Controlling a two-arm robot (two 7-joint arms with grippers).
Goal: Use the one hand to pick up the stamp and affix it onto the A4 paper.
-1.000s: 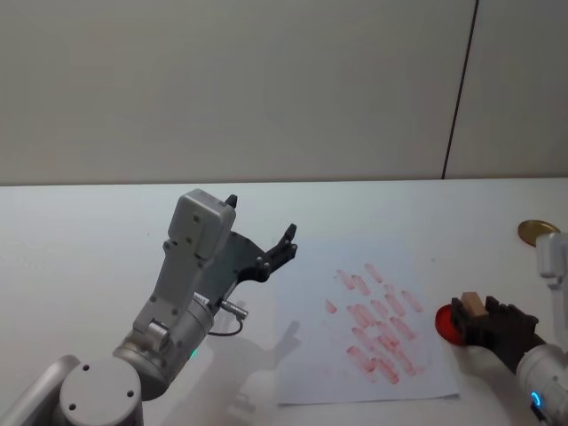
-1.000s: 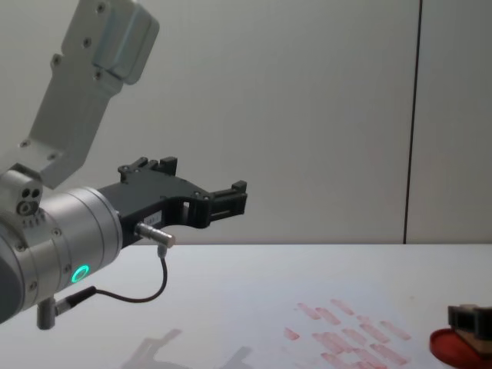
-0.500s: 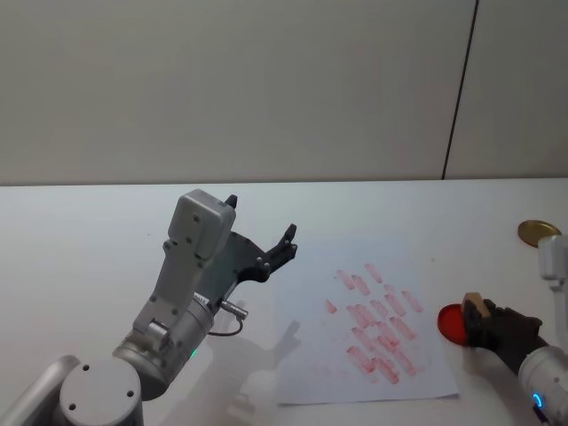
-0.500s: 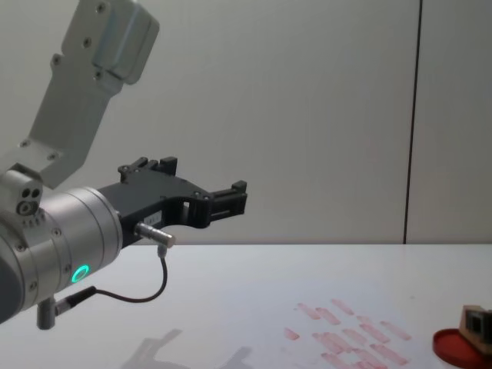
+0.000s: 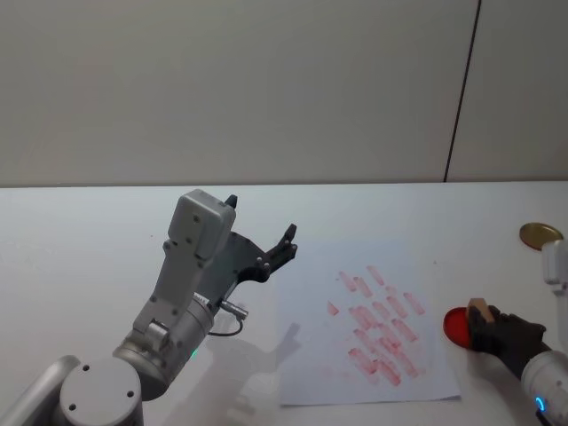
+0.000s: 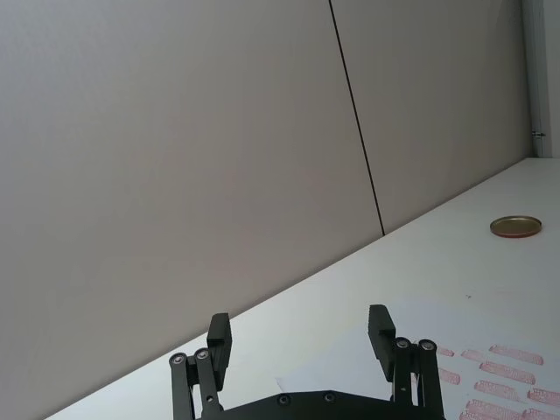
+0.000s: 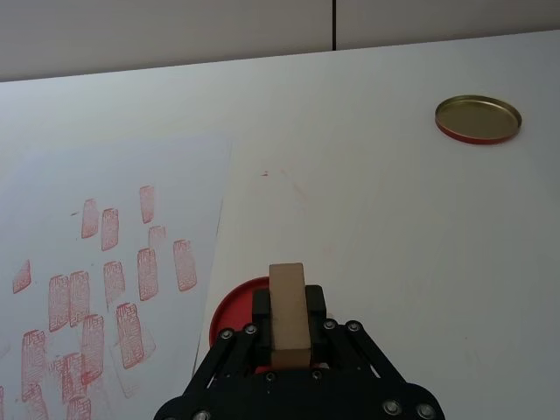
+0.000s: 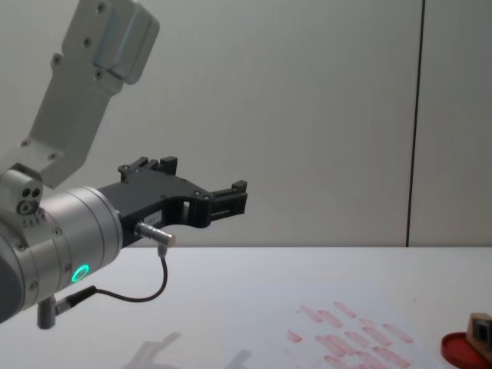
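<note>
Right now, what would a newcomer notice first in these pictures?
The left gripper on its big silver arm hangs open and empty above the left side of the table. Mid-table lies the paper, covered in rows of pink-red prints. By its right edge, the right gripper is shut on the stamp, at the red pad.

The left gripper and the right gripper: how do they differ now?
The left gripper is open and empty; the right gripper is shut on the stamp. The left gripper is raised above the table, left of the A4 paper; the right gripper is low at the red ink pad, right of the paper. Both are black two-finger grippers.
</note>
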